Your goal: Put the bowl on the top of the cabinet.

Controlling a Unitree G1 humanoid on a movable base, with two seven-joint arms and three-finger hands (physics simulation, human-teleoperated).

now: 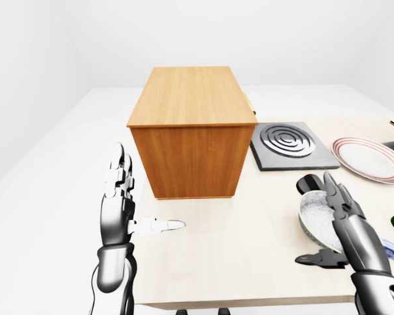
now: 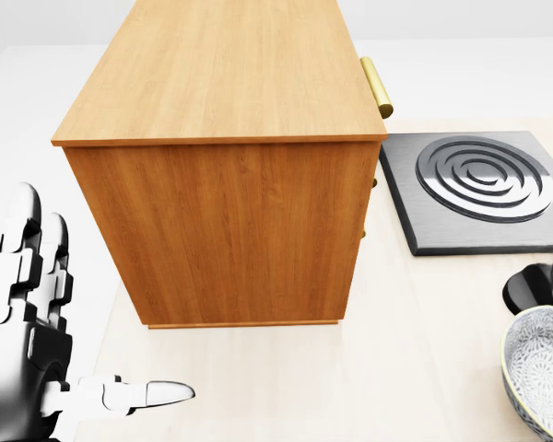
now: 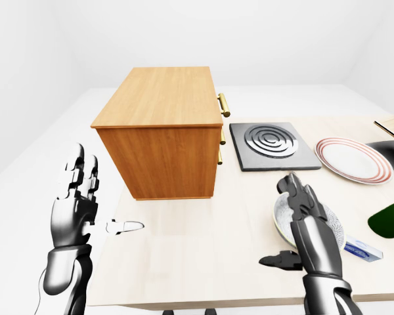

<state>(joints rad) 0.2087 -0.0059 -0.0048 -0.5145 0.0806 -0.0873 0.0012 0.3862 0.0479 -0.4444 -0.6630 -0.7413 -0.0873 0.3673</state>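
- A pale table (image 1: 249,256) stands in a plain white room.
- The cabinet (image 1: 190,131) sits near its left edge, its top bare.
- The bowl (image 3: 295,220) lies by the near edge, just behind the right hand (image 3: 308,233), which is spread open.
- The left hand (image 1: 121,207) is open and empty.
- A burner (image 1: 290,143) and a plate (image 1: 371,157) lie toward the far edge.

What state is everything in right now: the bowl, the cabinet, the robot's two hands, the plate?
bowl: upright on the table, empty, not lifted.
cabinet: standing on the table, top bare.
right hand: open, fingers beside the bowl.
left hand: open, holding nothing.
plate: flat on the table, empty.
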